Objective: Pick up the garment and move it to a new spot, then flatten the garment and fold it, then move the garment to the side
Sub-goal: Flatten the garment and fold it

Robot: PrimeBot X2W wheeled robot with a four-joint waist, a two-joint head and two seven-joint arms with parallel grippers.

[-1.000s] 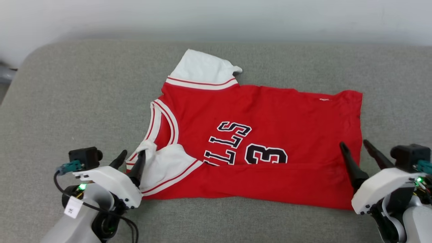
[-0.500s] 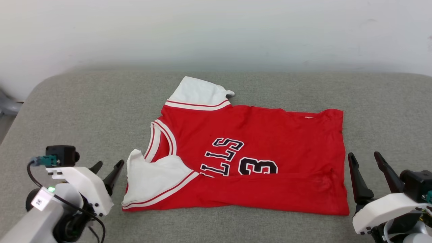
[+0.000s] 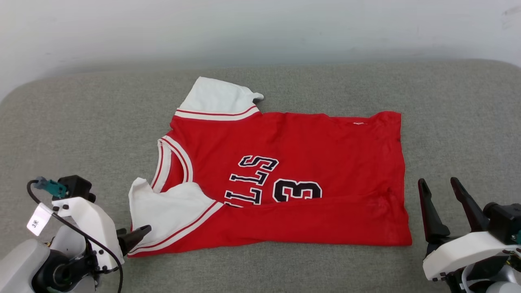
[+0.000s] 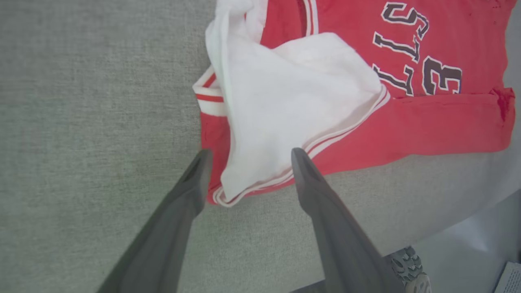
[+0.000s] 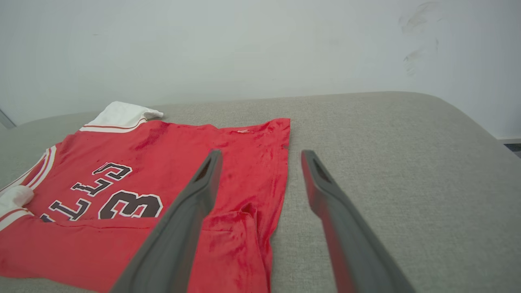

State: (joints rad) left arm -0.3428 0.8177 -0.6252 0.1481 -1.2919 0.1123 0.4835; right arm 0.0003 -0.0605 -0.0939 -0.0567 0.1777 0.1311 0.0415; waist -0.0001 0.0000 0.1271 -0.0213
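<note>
Both pairs of jaws stand spread wide and empty. Your left jaws sit at the near collar-end corner of the shirt (image 3: 305, 150). From the left wrist you see that corner, with the folded white sleeve (image 4: 293, 97), lying between the two fingers (image 4: 191, 183); whether they touch the cloth you cannot tell. Your right jaws hover just beside the shirt's hem, off the cloth. The shirt lies flat, chest up, in the middle of the grey padded surface (image 3: 81, 122). Its near long edge is folded over the lower part of the lettering (image 3: 268, 179), and its other white sleeve (image 3: 215, 95) sticks out on the far side.
</note>
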